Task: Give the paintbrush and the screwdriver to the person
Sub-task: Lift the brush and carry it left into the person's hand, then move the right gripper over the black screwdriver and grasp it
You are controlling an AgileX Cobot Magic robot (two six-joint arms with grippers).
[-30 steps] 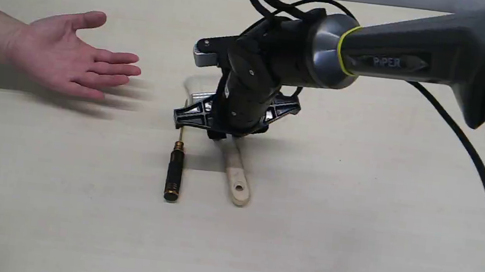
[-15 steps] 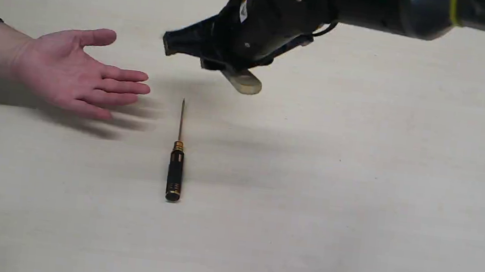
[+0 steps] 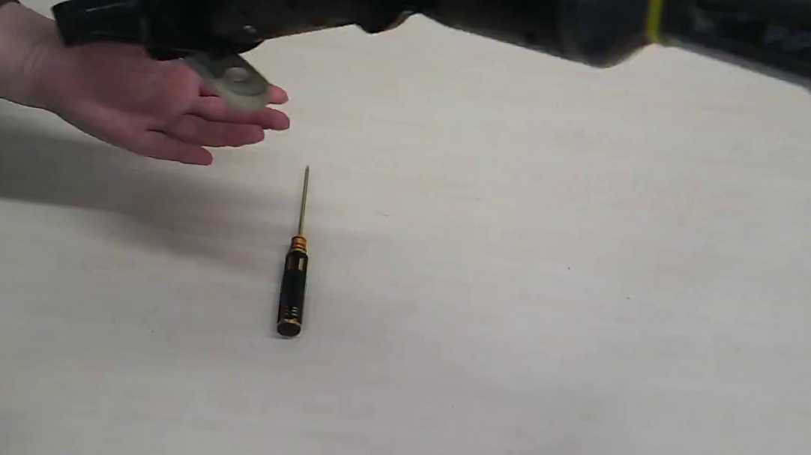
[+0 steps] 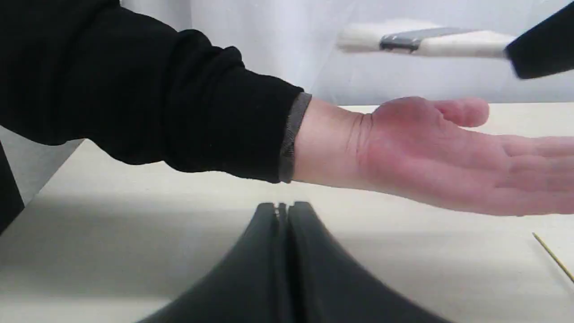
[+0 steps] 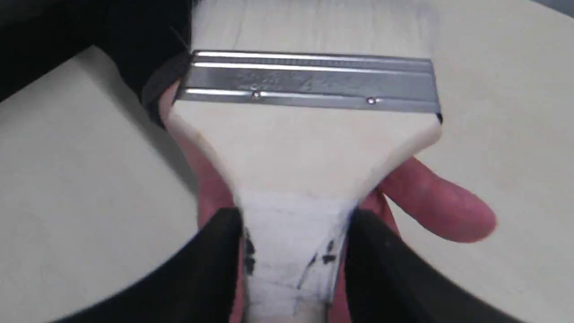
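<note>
My right gripper (image 3: 169, 37) has reached across to the left and is shut on the paintbrush (image 3: 235, 81), holding it just above the person's open palm (image 3: 125, 96). In the right wrist view the black fingers (image 5: 224, 237) clamp the pale wooden handle (image 5: 305, 152) below the silver ferrule (image 5: 309, 78), with the person's fingers (image 5: 439, 202) underneath. The screwdriver (image 3: 293, 283) lies on the table, shaft pointing away, to the right of the hand. My left gripper (image 4: 282, 207) is shut and empty, held well above the table. It sees the paintbrush (image 4: 421, 41) overhead.
The pale table (image 3: 557, 289) carries only the screwdriver, whose shaft tip (image 4: 554, 258) shows in the left wrist view. The right arm (image 3: 623, 17) spans the top of the exterior view. A dark sleeve (image 4: 157, 103) covers the person's forearm at the left edge.
My right gripper lifted the paintbrush off the table and carried it left, to above the person's palm. The hand rose a little and shifted right. The screwdriver stayed put.
</note>
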